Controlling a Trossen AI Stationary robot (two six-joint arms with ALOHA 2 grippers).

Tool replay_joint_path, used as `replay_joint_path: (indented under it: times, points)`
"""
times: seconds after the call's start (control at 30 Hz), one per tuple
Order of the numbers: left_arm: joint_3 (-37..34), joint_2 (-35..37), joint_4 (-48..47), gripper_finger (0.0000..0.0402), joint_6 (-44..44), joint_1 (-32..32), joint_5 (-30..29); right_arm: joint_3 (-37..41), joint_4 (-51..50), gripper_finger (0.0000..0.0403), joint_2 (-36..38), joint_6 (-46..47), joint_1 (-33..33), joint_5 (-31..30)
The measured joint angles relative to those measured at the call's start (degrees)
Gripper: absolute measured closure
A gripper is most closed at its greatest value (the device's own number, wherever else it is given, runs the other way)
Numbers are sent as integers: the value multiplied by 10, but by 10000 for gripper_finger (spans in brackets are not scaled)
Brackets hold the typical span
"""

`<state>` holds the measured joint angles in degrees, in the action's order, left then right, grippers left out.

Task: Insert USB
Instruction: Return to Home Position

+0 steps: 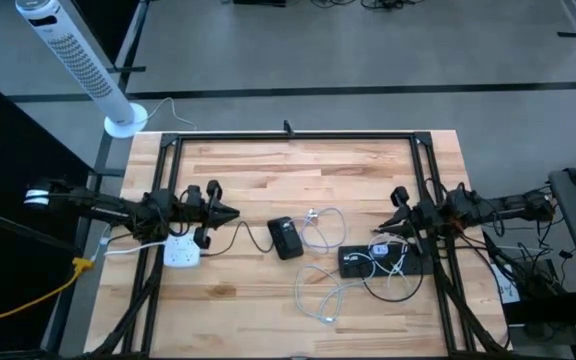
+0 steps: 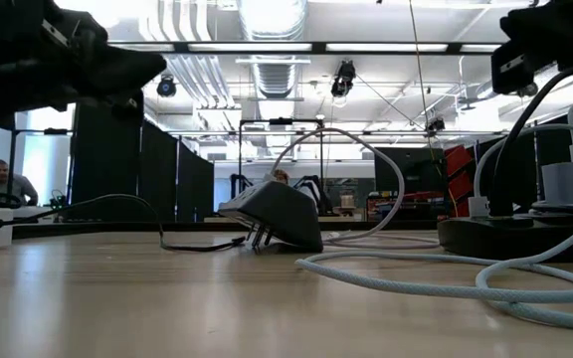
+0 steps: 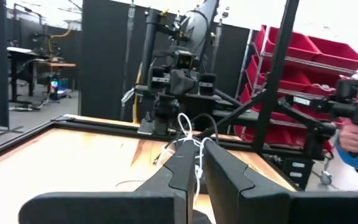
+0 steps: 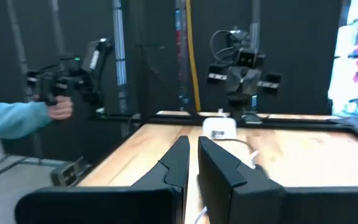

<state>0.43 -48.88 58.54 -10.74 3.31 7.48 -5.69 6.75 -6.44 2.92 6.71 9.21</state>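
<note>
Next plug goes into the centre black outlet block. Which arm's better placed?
Left, probably. The left gripper points at the black outlet block from closer. The right gripper sits farther off, by the other black extension and its white cables.

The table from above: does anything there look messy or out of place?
The small black adapter at mid-table sits tilted in the low view, one edge raised as if propped on its prongs. Loose white cable sprawls in loops over the wood near it. Nothing looks spilled or broken.
</note>
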Motion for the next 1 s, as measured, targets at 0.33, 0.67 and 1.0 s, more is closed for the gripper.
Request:
replay_joint_path:
  times: [0.33,0.67,1.0]
  points:
    - [0,-19,-26,379,-8,0,-21,52,25,384,-7,31,-67,5]
    - [0,-35,-35,379,-1,-1,-23,51,8,384,-19,39,-66,-13]
    - [0,-38,-36,379,0,-1,-24,50,-38,384,65,39,-65,-15]
